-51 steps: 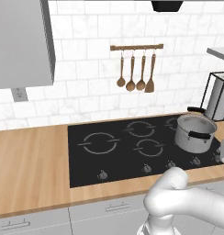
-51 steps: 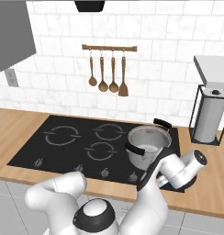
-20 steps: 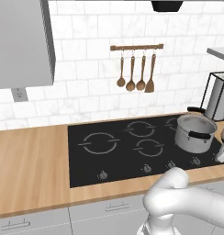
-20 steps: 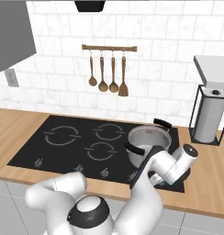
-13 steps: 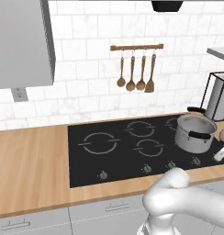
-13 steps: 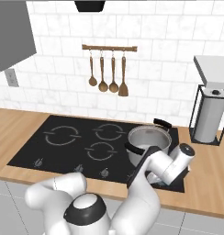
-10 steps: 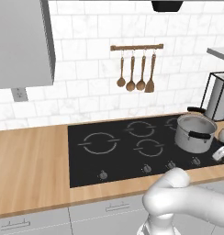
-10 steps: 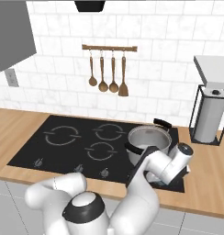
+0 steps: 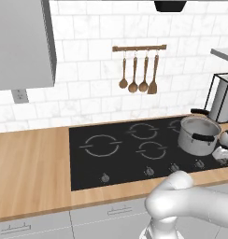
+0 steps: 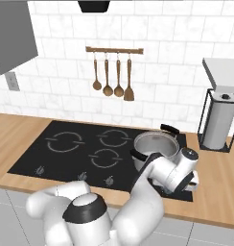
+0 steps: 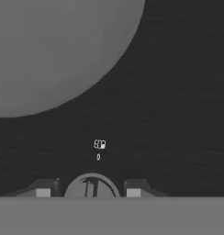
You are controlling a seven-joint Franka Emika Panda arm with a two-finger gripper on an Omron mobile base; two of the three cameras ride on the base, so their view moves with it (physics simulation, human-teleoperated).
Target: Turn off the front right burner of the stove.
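- Stove [image 9: 134, 149] lies flat in the wooden counter [image 9: 32, 172], knobs in a row along its front edge.
- Knob [image 11: 92, 186] looks small, stiff and smooth; pinch it across the round rim.
- Pot [image 10: 156, 145] stands at 11 o'clock from the knob.
- Gripper [image 11: 88, 189] has its tips at 9 and 3 o'clock of the knob; contact I cannot tell.

Stove [image 9: 120, 154] glossy blk glass; pot [image 9: 197, 135] brushed metal; counter [image 9: 27, 172] wood.
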